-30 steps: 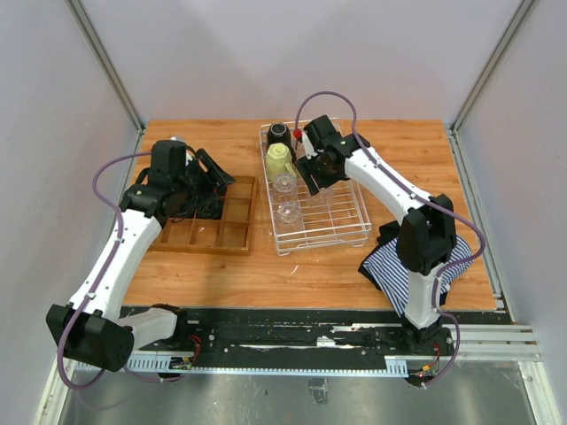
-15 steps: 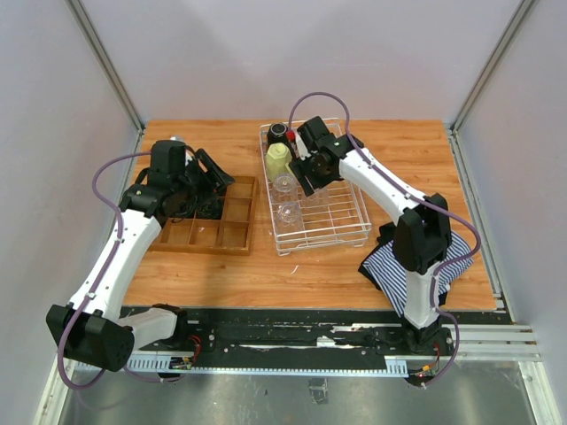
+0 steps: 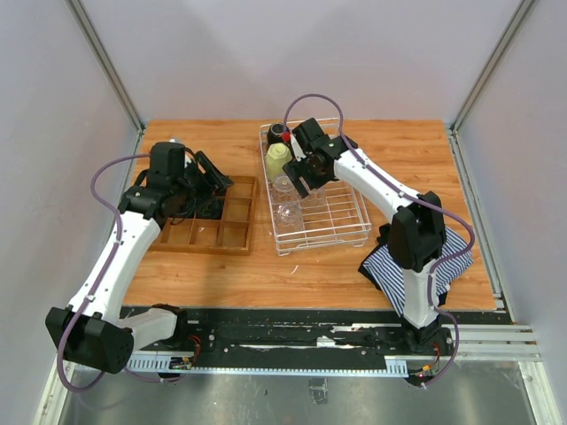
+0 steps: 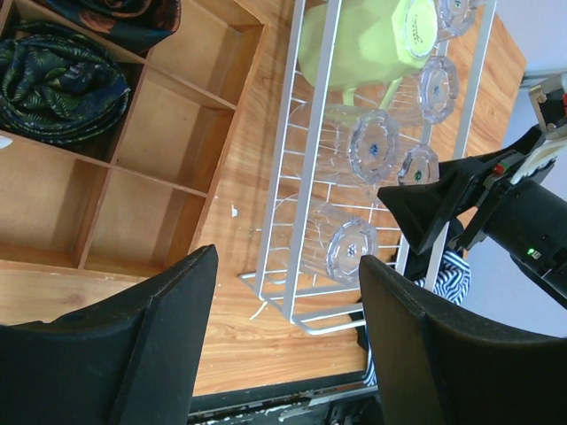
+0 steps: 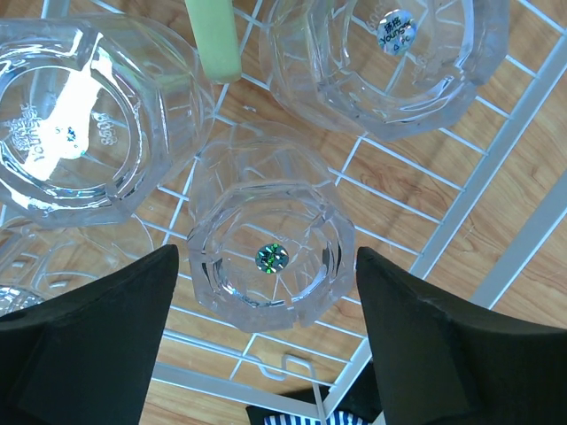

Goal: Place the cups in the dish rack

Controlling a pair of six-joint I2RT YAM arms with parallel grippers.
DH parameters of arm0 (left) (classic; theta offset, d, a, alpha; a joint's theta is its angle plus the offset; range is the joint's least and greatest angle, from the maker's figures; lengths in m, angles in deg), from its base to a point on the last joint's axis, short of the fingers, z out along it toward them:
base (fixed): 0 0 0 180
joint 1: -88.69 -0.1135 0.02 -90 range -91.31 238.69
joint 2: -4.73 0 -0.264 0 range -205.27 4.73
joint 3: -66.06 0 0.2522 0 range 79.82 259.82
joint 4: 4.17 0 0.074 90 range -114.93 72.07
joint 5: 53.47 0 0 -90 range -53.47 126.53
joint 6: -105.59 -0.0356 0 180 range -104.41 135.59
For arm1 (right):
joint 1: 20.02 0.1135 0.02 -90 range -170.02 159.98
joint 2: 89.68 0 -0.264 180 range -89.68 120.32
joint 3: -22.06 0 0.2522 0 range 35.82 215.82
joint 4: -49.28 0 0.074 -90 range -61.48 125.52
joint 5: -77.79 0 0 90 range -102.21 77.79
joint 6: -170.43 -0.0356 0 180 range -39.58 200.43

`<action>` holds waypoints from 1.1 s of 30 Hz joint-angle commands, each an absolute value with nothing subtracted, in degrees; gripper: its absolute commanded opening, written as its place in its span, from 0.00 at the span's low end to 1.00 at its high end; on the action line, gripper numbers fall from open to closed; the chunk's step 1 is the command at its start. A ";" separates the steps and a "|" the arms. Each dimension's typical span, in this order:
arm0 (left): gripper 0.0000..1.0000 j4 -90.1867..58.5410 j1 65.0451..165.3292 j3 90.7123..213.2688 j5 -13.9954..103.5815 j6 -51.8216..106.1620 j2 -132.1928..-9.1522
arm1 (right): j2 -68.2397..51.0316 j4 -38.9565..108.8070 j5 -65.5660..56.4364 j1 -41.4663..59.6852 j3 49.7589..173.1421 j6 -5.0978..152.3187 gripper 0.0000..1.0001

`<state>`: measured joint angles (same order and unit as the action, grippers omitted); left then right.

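The white wire dish rack (image 3: pixel 347 217) holds a black mug (image 3: pixel 279 133), a pale yellow-green mug (image 3: pixel 278 158) and several clear tumblers (image 3: pixel 284 185). My right gripper (image 3: pixel 303 177) hangs over the rack's left half. In the right wrist view it is open (image 5: pixel 266 258) around an upside-down tumbler (image 5: pixel 270 252), with a gap on each side. Three more tumblers (image 5: pixel 75 142) (image 5: pixel 390 53) stand beside it. My left gripper (image 3: pixel 211 175) is open and empty (image 4: pixel 283 341) above the wooden tray (image 3: pixel 213 235); from there I see the green mug (image 4: pixel 368 40) and tumblers (image 4: pixel 341 248).
The brown wooden compartment tray (image 4: pixel 151 142) left of the rack holds dark rolled cloths (image 4: pixel 58 84). A blue-and-white striped cloth (image 3: pixel 416 261) lies by the right arm, near the rack's front right corner. The rack's raised rim (image 4: pixel 292 221) borders the left gripper's space.
My right gripper has shifted a little left over the rack and its jaws have widened, leaving the tumbler standing free between them. The left arm has not moved.
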<state>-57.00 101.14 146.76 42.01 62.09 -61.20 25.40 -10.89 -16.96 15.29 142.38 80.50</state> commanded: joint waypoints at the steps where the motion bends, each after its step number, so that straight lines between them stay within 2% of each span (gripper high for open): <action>1: 0.70 -56.43 100.47 145.44 40.32 60.76 -59.67 | 23.34 -9.94 -17.83 16.19 143.03 80.72 0.86; 4: 0.70 -56.83 100.46 143.43 38.53 59.83 -59.16 | 21.38 -8.53 -17.02 16.19 142.53 80.32 0.93; 5: 0.70 -56.97 100.44 142.51 37.93 59.65 -58.88 | 20.92 -8.25 -16.73 16.17 142.49 80.07 0.99; 9: 0.69 -57.02 100.47 138.70 35.38 59.04 -57.98 | 18.61 -7.26 -15.74 16.19 142.67 78.99 0.98; 15: 0.57 -59.00 100.36 136.93 29.41 54.87 -60.53 | 13.15 -7.20 -16.23 15.87 142.88 78.58 0.98; 19: 0.56 -60.96 100.38 136.16 27.08 52.07 -62.66 | 8.36 -7.05 -16.07 14.87 139.92 78.49 0.98; 24: 0.57 -64.41 100.38 134.71 24.99 50.16 -64.28 | 2.64 -4.69 -15.72 13.47 133.44 77.70 0.98; 29: 0.68 -68.08 100.09 134.55 21.69 48.05 -66.88 | -1.25 -2.88 -14.08 12.45 127.91 76.02 0.98; 33: 0.71 -67.40 97.94 134.14 21.93 45.13 -69.29 | -4.35 -1.18 -13.11 11.96 123.04 74.96 0.98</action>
<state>-66.18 100.30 134.76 24.37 48.89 -67.38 -1.15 -3.50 -14.73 12.65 126.84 77.16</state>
